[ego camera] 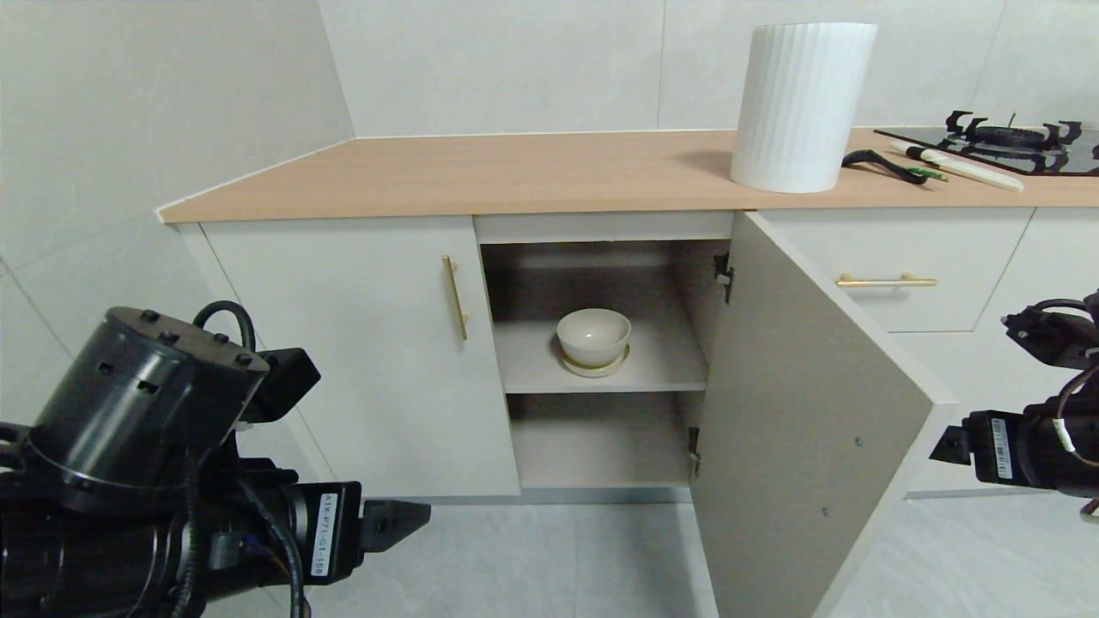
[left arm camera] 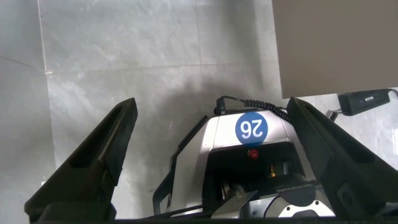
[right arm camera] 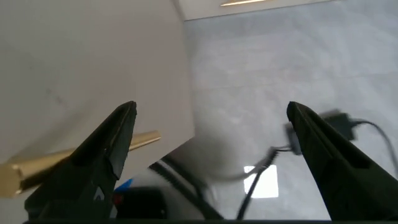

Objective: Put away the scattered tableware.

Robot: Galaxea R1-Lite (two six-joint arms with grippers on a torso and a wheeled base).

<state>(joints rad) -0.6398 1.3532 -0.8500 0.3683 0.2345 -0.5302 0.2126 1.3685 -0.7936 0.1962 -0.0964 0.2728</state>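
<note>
We see the left tool [left arm camera: 211,104] spread wide and empty above the grey floor [left arm camera: 155,62]. The right tool [right arm camera: 211,107] is also wide, holding nothing, near the open cabinet door [ego camera: 798,412]. The bowl [ego camera: 592,336] sits on a small plate [ego camera: 594,370] on the upper shelf [ego camera: 661,365] inside the cabinet. The counter [ego camera: 515,172] carries a white ribbed container [ego camera: 800,103] and utensils [ego camera: 957,166] beside the stove [ego camera: 1013,137].

Pale grey cabinet door [ego camera: 807,412] wide open on the right; free room on the middle shelf [ego camera: 661,365] beside the cream ceramic bowl [ego camera: 593,336].
</note>
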